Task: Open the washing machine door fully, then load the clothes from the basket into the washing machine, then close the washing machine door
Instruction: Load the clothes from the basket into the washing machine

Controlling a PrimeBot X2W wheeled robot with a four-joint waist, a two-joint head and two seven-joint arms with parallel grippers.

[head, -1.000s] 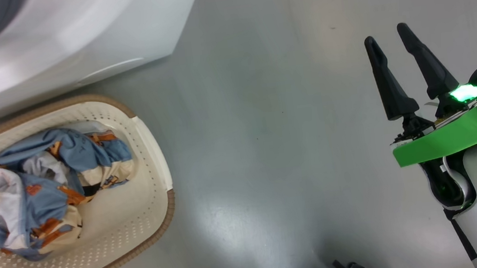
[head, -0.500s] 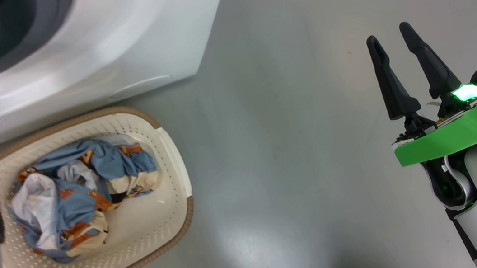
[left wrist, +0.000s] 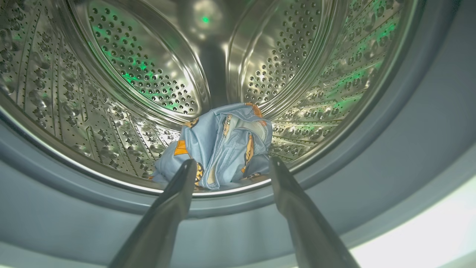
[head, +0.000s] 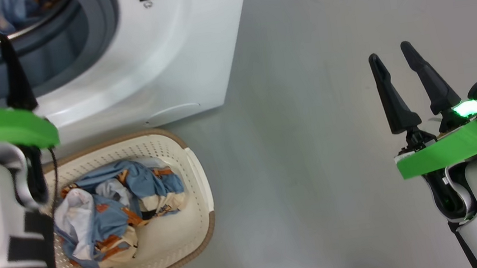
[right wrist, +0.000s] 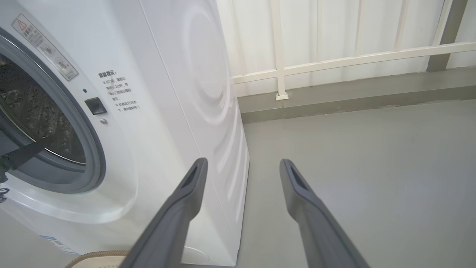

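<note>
One garment (left wrist: 219, 141) in drum (left wrist: 148, 74), one heap (head: 116, 212) in basket (head: 202, 188) at 7 o'clock; left gripper (left wrist: 232, 162), right gripper (head: 388, 51) apart, empty; floor (head: 315, 165) free.

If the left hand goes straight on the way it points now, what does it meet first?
Likely the blue garment at the front of the drum; the left hand points straight at it, though depth is unclear.

Head looks down; wrists face washing machine (right wrist: 178, 111), left close into drum (left wrist: 148, 74).
</note>
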